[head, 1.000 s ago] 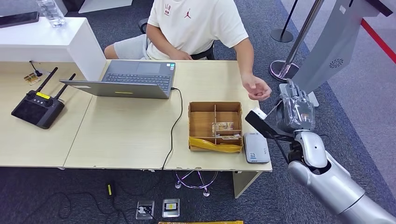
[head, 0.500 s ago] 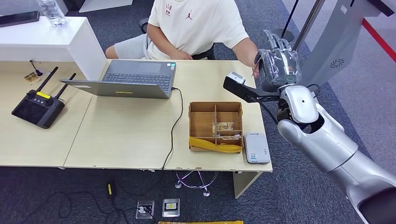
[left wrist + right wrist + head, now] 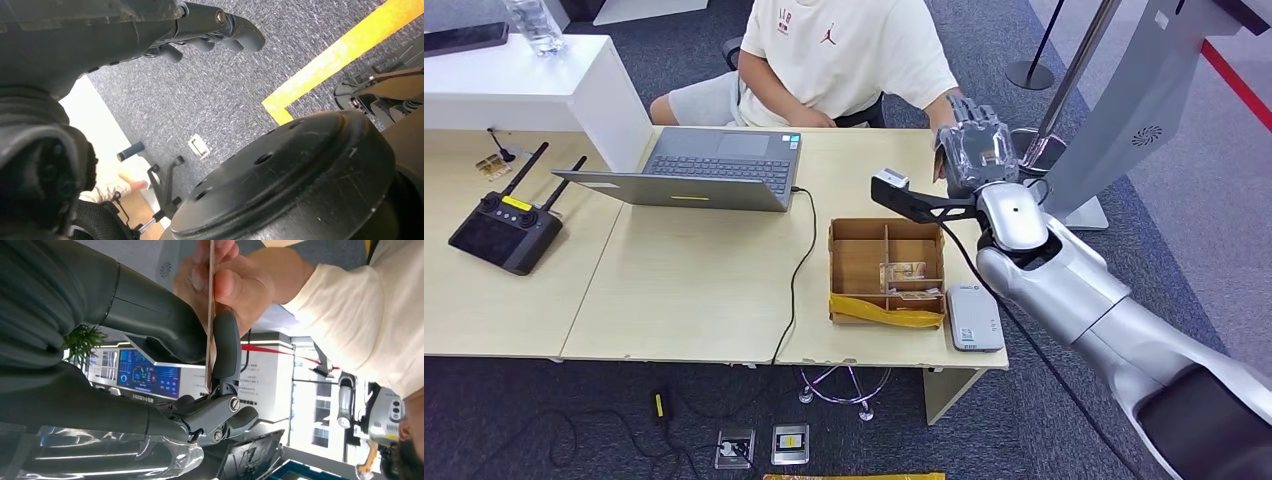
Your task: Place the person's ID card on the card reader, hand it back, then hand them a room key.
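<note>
The ID card (image 3: 210,315), pinched edge-on by our right hand's (image 3: 976,150) fingers (image 3: 226,347) beside the person's hand (image 3: 227,282), could slip if released early.

Right hand (image 3: 977,152) raised, fingers (image 3: 226,347) pinching; left hand (image 3: 200,30) hanging.

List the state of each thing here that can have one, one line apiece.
laptop: lid open, on the desk.
card: edge-on, pinched by the right hand and by the person's hand too.
left hand: fingers curled in, holding nothing.
card reader: nothing on it.
wooden tray: holds a few cards.
</note>
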